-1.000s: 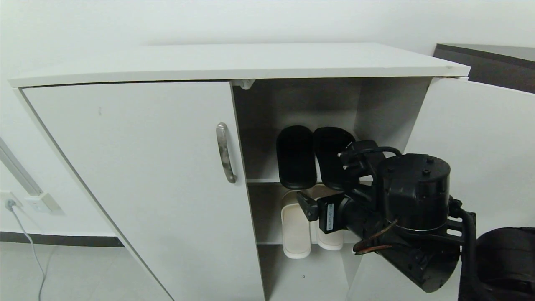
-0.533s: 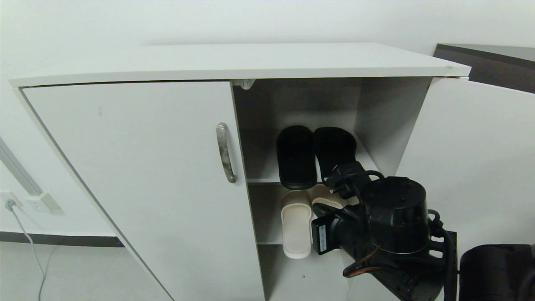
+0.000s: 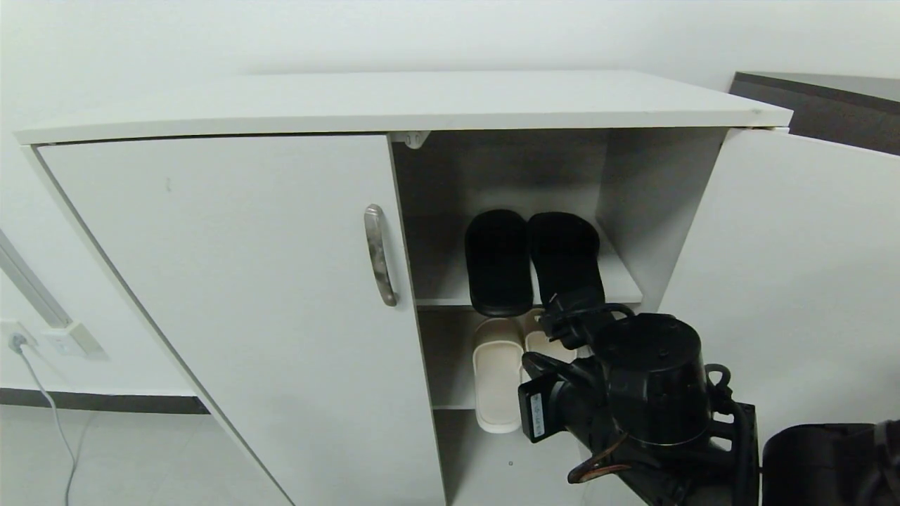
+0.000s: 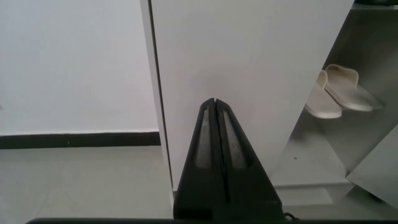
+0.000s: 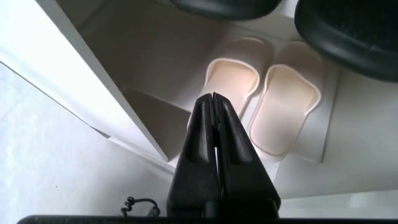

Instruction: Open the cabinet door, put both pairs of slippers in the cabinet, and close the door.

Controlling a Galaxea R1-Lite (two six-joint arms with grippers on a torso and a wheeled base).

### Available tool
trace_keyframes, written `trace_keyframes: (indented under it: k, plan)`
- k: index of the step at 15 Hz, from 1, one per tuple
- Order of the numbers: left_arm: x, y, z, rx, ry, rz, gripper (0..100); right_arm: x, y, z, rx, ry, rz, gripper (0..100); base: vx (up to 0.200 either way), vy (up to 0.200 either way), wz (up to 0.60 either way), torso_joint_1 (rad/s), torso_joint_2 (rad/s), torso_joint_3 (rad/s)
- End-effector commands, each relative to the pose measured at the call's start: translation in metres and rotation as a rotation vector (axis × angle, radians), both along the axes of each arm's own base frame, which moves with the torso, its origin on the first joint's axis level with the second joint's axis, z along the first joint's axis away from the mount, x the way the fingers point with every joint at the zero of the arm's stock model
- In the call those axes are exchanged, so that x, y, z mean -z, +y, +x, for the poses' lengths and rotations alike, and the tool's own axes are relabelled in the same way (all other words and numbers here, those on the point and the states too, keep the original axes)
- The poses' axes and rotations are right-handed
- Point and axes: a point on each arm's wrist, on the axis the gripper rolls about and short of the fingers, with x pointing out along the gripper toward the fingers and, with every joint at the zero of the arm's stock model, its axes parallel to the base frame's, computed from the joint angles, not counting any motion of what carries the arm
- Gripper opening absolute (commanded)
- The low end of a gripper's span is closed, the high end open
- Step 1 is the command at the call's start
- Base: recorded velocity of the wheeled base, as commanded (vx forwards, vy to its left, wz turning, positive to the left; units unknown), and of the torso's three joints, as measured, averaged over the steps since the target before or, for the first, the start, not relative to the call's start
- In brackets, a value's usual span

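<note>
In the open cabinet (image 3: 422,102), 2 black slippers (image 3: 499,263) are shelved above 2 cream slippers (image 3: 497,379), long axes front-to-back, cream toes inward. The left gripper (image 4: 214,106) and right gripper (image 5: 214,99) are pressed closed, empty.

Plain indoor room, like a home hallway or a bare staff room; which of the two cannot be told.
A low white cabinet (image 3: 394,105) stands against a bare white wall (image 3: 422,35), with black slippers (image 3: 498,263) on its upper shelf and cream slippers (image 3: 498,372) on the shelf below. Dark skirting (image 3: 98,402) meets a pale floor (image 3: 126,457), with a wall socket (image 3: 15,343) just above.
</note>
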Motion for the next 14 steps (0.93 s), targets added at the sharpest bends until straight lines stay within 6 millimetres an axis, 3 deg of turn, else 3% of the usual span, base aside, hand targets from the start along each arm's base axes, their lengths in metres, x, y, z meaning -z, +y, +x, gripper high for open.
trace_keyframes:
  k: [1, 14]
  plan:
    - [0.0, 0.0, 0.0, -0.001, 0.0, 0.0, 0, 0.0035, 0.0002, -0.0011, -0.007, 0.002, -0.015, 0, -0.2, 0.0, 0.0, 0.007, 0.0, -0.007]
    - [-0.0004, 0.0, -0.0001, 0.001, -0.002, 0.0, 0, 0.0086, -0.0057, 0.0021, -0.005, -0.006, -0.026, 0, -0.2, 0.0, 0.0, 0.003, 0.0, 0.003]
